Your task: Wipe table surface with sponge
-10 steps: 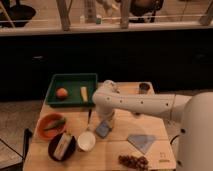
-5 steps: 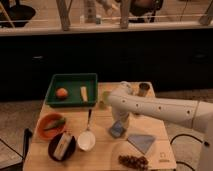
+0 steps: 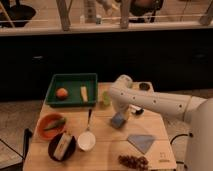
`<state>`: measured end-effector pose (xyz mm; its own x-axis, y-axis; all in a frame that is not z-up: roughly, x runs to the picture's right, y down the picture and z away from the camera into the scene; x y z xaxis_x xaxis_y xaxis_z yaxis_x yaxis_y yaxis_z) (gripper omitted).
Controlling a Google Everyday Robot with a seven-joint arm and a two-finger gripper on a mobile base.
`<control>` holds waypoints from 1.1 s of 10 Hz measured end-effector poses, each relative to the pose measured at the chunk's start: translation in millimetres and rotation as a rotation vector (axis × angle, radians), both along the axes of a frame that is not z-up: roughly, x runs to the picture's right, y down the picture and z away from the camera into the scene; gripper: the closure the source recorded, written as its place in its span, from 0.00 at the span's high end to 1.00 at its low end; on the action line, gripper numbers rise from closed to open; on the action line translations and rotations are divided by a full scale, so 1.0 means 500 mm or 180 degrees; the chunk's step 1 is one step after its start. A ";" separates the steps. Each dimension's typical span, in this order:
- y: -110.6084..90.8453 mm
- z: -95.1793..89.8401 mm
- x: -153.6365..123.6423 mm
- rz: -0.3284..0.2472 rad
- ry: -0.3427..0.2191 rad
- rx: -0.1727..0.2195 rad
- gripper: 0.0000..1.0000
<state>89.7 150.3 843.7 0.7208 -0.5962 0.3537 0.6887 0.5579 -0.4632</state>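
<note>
The table surface (image 3: 105,152) is a light tan wooden top with plank seams. The sponge (image 3: 118,120) is a small blue-grey pad held in my gripper near the middle of the table, right of the spoon. My gripper (image 3: 122,113) is at the end of the white arm (image 3: 155,102), which reaches in from the right. The gripper points down and holds the sponge's far edge, hiding part of it.
A green tray (image 3: 71,81) with an orange (image 3: 61,93) and a yellow item stands at the back left. An orange bowl (image 3: 50,125), a dark bowl (image 3: 61,146), a white bowl (image 3: 86,141) and a spoon (image 3: 89,119) lie front left. A flat blue-grey cloth (image 3: 141,142) and a dark cluster (image 3: 132,161) lie front right.
The gripper and the sponge have slid to the right across the table, from beside the white bowl toward the middle, then slightly farther back.
</note>
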 end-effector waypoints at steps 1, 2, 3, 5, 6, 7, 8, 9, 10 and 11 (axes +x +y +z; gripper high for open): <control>-0.001 0.006 -0.030 -0.0048 -0.0074 0.0005 0.01; 0.001 0.013 -0.068 -0.0114 -0.0180 -0.0001 0.01; 0.003 0.016 -0.097 -0.0164 -0.0276 -0.0004 0.01; 0.030 0.004 -0.153 -0.0289 -0.0511 -0.0058 0.01; 0.044 -0.008 -0.164 -0.0319 -0.0566 -0.0069 0.01; 0.058 -0.020 -0.166 -0.0321 -0.0587 -0.0089 0.01; 0.074 -0.036 -0.156 -0.0323 -0.0592 -0.0094 0.01; 0.087 -0.050 -0.135 -0.0311 -0.0577 -0.0099 0.01; 0.095 -0.058 -0.114 -0.0286 -0.0549 -0.0106 0.01; 0.101 -0.067 -0.077 -0.0245 -0.0482 -0.0109 0.01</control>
